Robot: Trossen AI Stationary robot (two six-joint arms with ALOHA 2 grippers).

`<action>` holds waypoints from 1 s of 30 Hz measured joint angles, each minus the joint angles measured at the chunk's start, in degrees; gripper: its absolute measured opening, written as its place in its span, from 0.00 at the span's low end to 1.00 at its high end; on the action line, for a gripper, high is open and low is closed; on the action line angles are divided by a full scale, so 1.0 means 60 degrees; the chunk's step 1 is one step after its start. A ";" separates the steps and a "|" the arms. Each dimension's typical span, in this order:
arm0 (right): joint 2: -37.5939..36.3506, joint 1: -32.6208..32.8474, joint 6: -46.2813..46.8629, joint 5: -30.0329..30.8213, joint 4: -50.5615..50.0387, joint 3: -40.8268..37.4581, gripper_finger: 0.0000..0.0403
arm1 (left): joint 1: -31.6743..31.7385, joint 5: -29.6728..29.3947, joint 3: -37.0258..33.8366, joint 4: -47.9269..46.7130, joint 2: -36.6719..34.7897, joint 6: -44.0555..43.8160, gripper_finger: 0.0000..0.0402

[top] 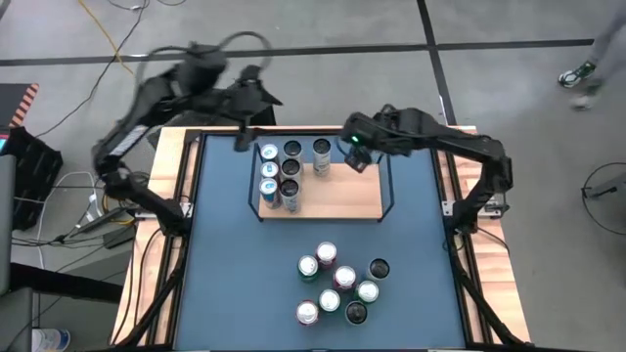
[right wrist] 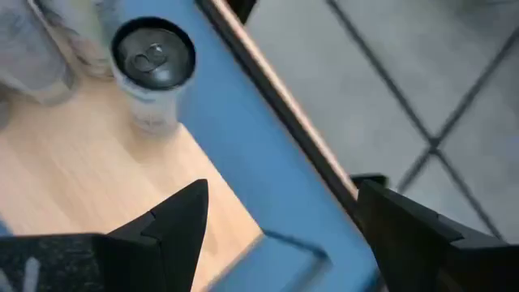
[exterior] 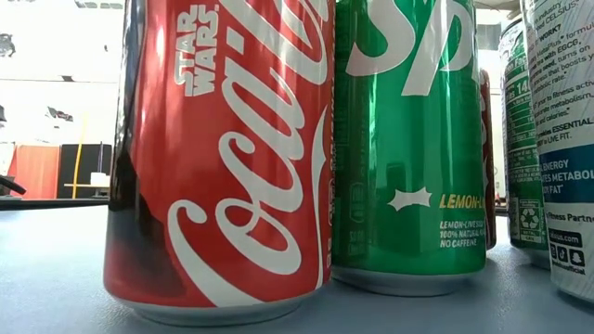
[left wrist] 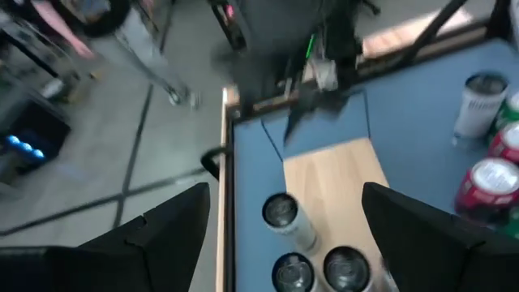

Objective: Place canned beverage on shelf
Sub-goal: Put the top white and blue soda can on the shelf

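Seven upright aluminium beverage cans [top: 281, 176] are standing on one light-wood, black-wire-framed shelf [top: 342, 196]; eight more mixed-colour cans [top: 337, 282] are clustering on the blue tabletop [top: 225, 264].

Floor [top: 323, 24]: grey, divided by dark lines into large squares. Loose cables [top: 59, 191] and dark equipment lie on it left of the desk. Far room, low view: bright white wall [exterior: 56, 102], orange panel [exterior: 35, 170] and dark furniture [exterior: 88, 170] along its base.

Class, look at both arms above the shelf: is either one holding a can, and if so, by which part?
Nothing is held. The left gripper and the right gripper both hang over the shelf with jaws open and empty.
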 joint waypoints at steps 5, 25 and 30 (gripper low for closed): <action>0.0025 -0.0901 -0.1063 -0.1627 0.2942 -0.1842 0.73 | -0.0116 -0.0063 -0.0007 -0.0008 -0.0848 -0.0626 0.77; 0.0084 -0.1441 -0.1008 -0.3262 0.6156 -0.3711 0.14 | -0.0112 -0.0274 -0.0022 -0.0865 -0.1364 -0.1717 0.77; 0.0084 -0.1248 -0.0849 -0.3274 0.6108 -0.3711 0.10 | -0.0112 -0.0274 -0.0022 -0.0865 -0.1364 -0.1761 0.77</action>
